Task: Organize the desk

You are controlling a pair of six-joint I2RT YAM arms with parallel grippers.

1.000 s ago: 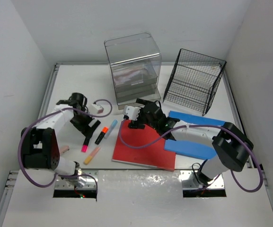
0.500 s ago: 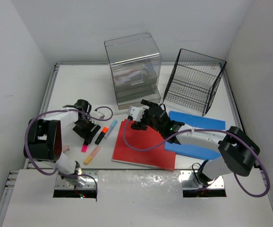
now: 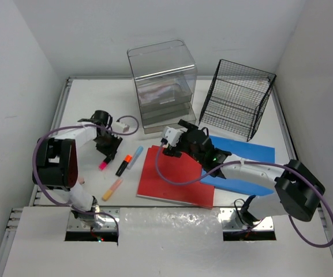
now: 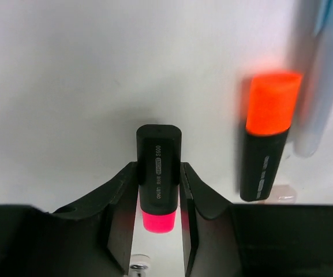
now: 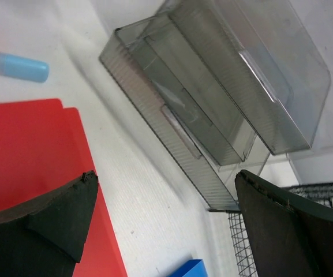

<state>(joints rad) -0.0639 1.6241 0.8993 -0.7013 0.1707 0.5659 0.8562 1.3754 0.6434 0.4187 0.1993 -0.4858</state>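
Note:
On the white desk (image 3: 91,104) a black highlighter with a pink tip (image 3: 104,164) lies at the left. My left gripper (image 3: 107,151) is shut on it. In the left wrist view both fingers press the sides of this pink highlighter (image 4: 158,167), its pink end pointing toward the bottom of the picture. An orange-capped highlighter (image 4: 267,138) and a blue pen (image 4: 322,75) lie just to its right. My right gripper (image 3: 182,131) hovers open above the far edge of the red folder (image 3: 175,176), empty, facing the clear drawer unit (image 5: 212,98).
A yellow-orange marker (image 3: 112,188) lies near the front left. A blue folder (image 3: 241,164) sits right of the red one. The clear drawer unit (image 3: 163,81) and a black wire rack (image 3: 235,98) stand at the back. White walls close in both sides.
The left gripper has swung in over the pink highlighter and closed onto it; the highlighter has shifted slightly away from the front edge. The right gripper has drifted a little right and back, still open.

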